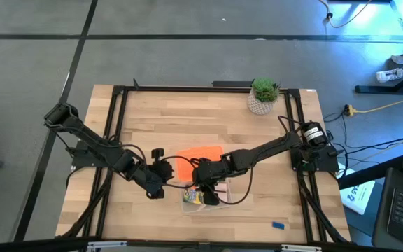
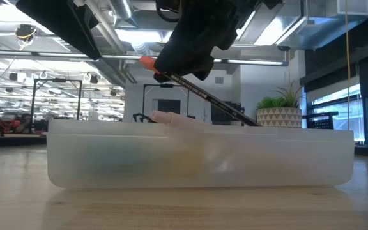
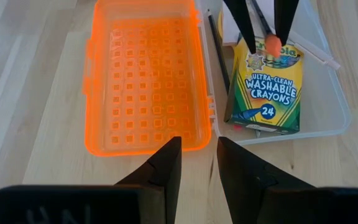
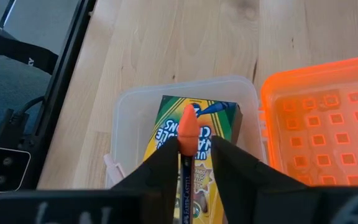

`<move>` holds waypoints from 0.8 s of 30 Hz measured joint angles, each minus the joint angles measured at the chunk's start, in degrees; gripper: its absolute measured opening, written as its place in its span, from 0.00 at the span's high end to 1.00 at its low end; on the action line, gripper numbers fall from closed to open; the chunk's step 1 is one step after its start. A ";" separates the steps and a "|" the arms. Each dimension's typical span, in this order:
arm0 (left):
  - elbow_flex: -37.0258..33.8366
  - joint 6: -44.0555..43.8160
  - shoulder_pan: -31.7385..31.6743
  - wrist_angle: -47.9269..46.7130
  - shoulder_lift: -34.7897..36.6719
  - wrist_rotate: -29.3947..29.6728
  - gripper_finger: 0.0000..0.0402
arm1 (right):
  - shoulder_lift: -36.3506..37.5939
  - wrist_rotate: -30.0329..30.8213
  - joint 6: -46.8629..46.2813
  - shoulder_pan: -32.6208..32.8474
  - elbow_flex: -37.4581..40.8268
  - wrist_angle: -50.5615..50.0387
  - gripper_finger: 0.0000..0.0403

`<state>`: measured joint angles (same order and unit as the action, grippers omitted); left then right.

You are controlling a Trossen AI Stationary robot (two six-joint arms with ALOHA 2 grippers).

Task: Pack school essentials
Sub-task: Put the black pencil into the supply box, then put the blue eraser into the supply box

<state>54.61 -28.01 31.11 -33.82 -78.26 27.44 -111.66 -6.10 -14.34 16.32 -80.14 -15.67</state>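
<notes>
A clear case (image 1: 203, 198) lies on the table with its orange lid (image 3: 145, 78) swung open beside it. Inside lies the green-and-yellow crayon box (image 3: 267, 84), with a thin dark pencil (image 3: 219, 53) along the case wall. My right gripper (image 4: 187, 163) hovers over the case, shut on a dark pencil with an orange eraser (image 4: 188, 127). My left gripper (image 3: 199, 168) is open, near the lid's free edge, touching nothing. A tiny blue piece (image 1: 278, 225) lies on the table near the front edge. Scissors and the pink pad do not show plainly. My right gripper pinches the pencil's shaft (image 4: 186, 177) just below the orange eraser end, between its two fingers, coming from above and slanting. The pencil is tilted (image 2: 213, 99): eraser end (image 2: 147, 62) up, and the other end drops behind the case rim (image 2: 254, 122).
A potted green plant (image 1: 264, 95) stands at the table's far right. A black frame (image 1: 117, 133) runs around the tabletop. A pale stick (image 3: 321, 55) leans on the case's rim. Bare wood lies left of the lid and along the far side.
</notes>
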 joint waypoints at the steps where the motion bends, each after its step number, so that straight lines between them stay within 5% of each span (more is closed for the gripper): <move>1: 0.00 0.00 0.00 -0.02 0.00 -0.02 0.76 | 0.00 0.01 -0.04 -0.02 0.00 0.01 0.75; 24: 0.00 -0.04 -0.02 0.00 0.00 0.09 0.76 | 0.00 -0.16 4.32 -0.46 0.04 -0.01 0.74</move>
<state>54.61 -28.05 31.09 -33.82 -78.26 27.53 -111.66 -6.26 -10.02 15.86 -80.09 -15.68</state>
